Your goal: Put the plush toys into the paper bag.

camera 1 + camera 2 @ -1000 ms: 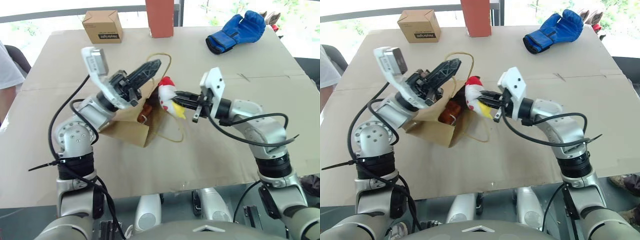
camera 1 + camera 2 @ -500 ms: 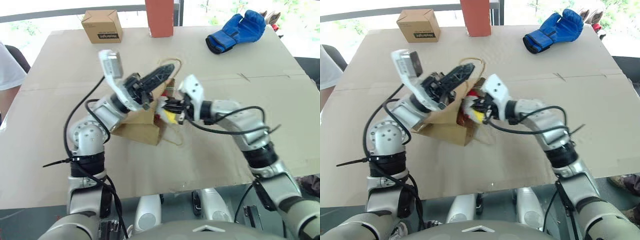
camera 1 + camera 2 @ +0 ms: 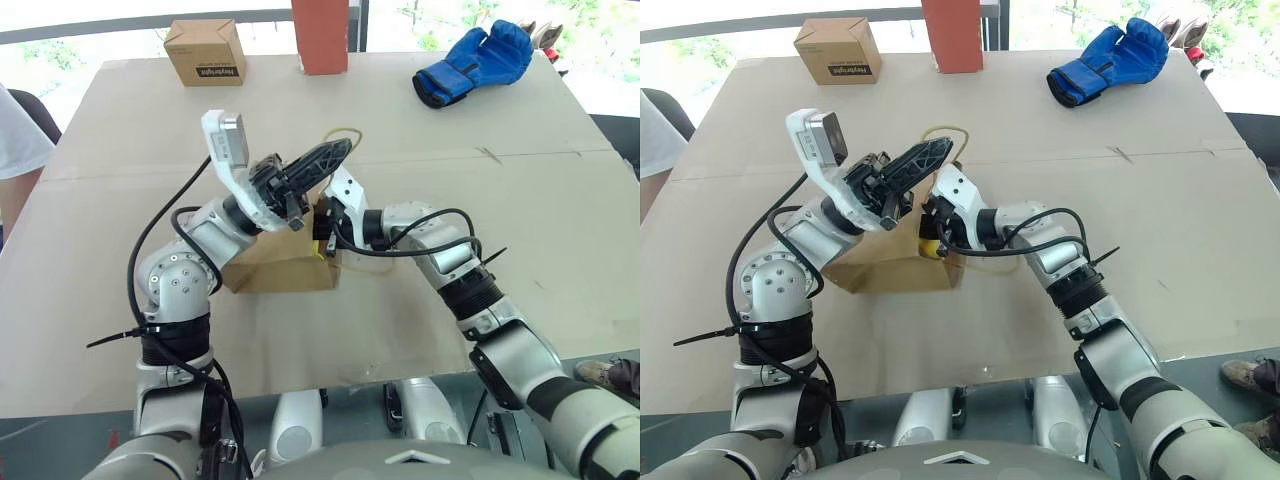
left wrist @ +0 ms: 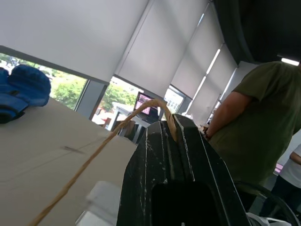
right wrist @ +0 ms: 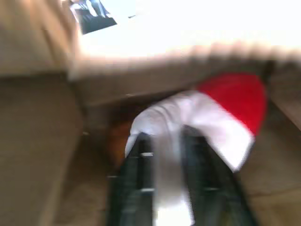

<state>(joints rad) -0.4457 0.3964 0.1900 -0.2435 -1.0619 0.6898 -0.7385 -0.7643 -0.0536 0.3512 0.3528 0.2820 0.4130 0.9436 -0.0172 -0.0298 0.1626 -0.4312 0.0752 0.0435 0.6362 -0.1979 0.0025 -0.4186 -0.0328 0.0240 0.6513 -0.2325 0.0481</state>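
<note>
The paper bag (image 3: 285,265) lies on its side near the middle of the tabletop (image 3: 520,200), its long axis running across the tabletop and its mouth turned toward the right edge. One loop handle (image 4: 122,129) is pinched by the left claw (image 3: 322,160), whose fingers are pressed together and raised above the bag's mouth. The right claw (image 3: 930,228) is reached into that mouth from the right. In the right wrist view the white plush toy (image 5: 197,117) is seen between the right claw's fingers, inside the bag, its red top pointed away from the claw; the fingers are set a little apart on either side of the white body, and whether it is gripped cannot be told. A brown mass, presumably the brown plush toy (image 5: 117,141), is seen deeper in the bag beside it.

A second ago the white toy was held outside the bag, to the right of its mouth; since then it has been carried leftward into the bag, and the right claw's fingers have begun to be parted.
</note>
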